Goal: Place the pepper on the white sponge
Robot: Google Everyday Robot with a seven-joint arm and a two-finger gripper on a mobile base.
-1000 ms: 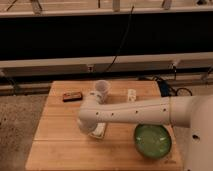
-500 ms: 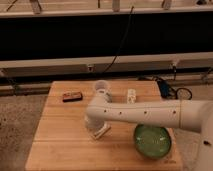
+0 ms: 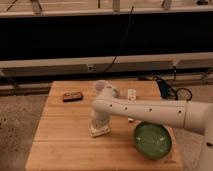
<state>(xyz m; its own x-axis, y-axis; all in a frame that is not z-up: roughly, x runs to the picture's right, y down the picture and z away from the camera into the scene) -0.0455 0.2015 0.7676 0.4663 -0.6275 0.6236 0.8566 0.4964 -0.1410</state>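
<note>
Wooden table (image 3: 55, 140) w/ a white robot arm (image 3: 150, 112) reaching across it from the right; the arm bends down near the table's middle, and its gripper (image 3: 98, 126) sits low over the white sponge (image 3: 100, 131), a short way above the pad. Gripper state: can't tell, the arm's end hides it. Pepper can't be made out, presumably hidden under the arm's end. Green bowl (image 3: 152, 140) stands near the front right corner, just under the forearm; nothing visible inside it. Translucent white cup (image 3: 100, 86) stands upright toward the back edge, partly behind the arm's elbow; contents not discernible. Narrow white bottle (image 3: 131, 94) lies beside it to the right. Flat brown-red bar (image 3: 72, 96) rests at back left, well apart from the sponge.
</note>
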